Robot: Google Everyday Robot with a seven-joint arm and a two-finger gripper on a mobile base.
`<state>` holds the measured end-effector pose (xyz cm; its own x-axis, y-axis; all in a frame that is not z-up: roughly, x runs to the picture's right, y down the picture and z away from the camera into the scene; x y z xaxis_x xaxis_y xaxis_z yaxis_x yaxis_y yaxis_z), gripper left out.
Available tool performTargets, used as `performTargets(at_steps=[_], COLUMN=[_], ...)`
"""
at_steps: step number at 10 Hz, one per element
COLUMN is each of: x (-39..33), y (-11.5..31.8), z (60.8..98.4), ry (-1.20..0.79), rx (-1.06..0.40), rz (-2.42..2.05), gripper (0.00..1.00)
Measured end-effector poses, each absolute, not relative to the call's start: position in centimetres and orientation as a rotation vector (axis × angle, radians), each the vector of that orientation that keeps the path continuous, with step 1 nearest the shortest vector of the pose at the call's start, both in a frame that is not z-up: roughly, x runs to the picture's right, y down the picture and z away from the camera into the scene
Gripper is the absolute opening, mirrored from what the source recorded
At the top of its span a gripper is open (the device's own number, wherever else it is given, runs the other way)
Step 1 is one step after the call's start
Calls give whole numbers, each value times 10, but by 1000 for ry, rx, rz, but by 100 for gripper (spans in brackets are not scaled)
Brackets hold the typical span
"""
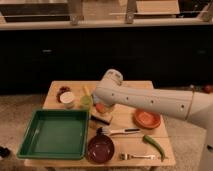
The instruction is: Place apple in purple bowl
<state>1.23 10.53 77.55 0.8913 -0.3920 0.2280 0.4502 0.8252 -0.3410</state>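
Note:
The apple (101, 107) is a small orange-red fruit held in my gripper above the wooden table (125, 90), left of centre and partly covered by my arm. My gripper (103, 102) hangs at the end of the white arm (150, 100), closed on the apple. The purple bowl (100, 148) sits empty at the table's front edge, well in front of the apple and to the right of the green tray.
A large green tray (55, 132) fills the front left. An orange bowl (147, 118) is at right, a long green pepper (154, 145) and a fork (137, 156) at front right. A brush (117, 131), a block (101, 119), a white cup (67, 99) and a green cup (86, 102) lie around the apple.

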Motion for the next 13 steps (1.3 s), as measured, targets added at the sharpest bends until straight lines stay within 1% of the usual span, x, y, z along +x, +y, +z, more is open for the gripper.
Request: performTargets(at_steps=[3, 6, 13], x=[5, -10, -24], y=[143, 161, 220], z=[750, 736, 704], ry=[-276, -393, -685], rx=[-450, -494, -588], rz=[-578, -708, -969], gripper=[0, 0, 0])
